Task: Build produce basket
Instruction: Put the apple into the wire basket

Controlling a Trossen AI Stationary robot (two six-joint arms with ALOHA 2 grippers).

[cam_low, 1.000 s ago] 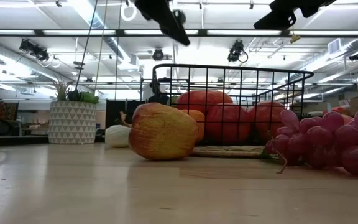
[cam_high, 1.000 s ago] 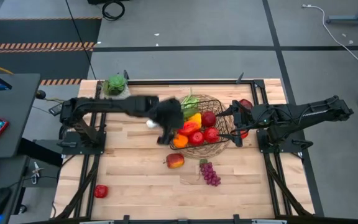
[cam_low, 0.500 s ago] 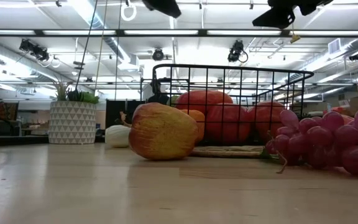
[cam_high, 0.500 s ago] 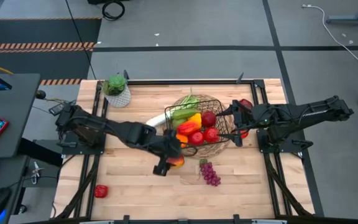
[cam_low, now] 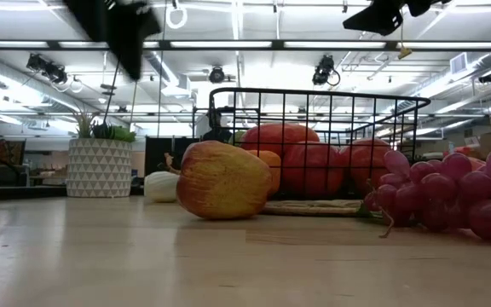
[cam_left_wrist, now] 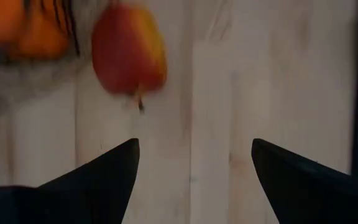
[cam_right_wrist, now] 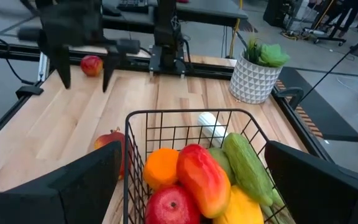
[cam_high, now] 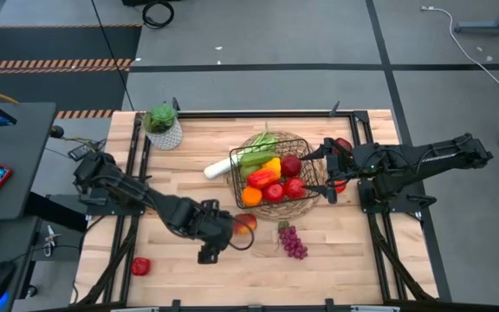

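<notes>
The black wire basket point(cam_high: 277, 173) stands on a round woven mat and holds red, orange, yellow and green produce. A leek point(cam_high: 218, 167) sticks out over its left rim. A red-yellow apple point(cam_high: 245, 224) and purple grapes point(cam_high: 293, 241) lie on the table just in front of the basket. A small red apple point(cam_high: 140, 266) lies near the front left corner. My left gripper point(cam_high: 208, 253) hangs open above the bare table, left of the red-yellow apple point(cam_left_wrist: 129, 56). My right gripper point(cam_high: 323, 171) waits open at the basket's right side, above the table.
A potted plant point(cam_high: 163, 126) in a white patterned pot stands at the far left of the table. Another red piece point(cam_high: 342, 145) lies behind my right gripper. Bare wood stretches along the table's near edge and across its left half.
My left gripper has swung from above the basket's left side toward the table's near edge and a little left, sinking and rolling about its own axis. It stays open. The produce and the basket have kept their places.
</notes>
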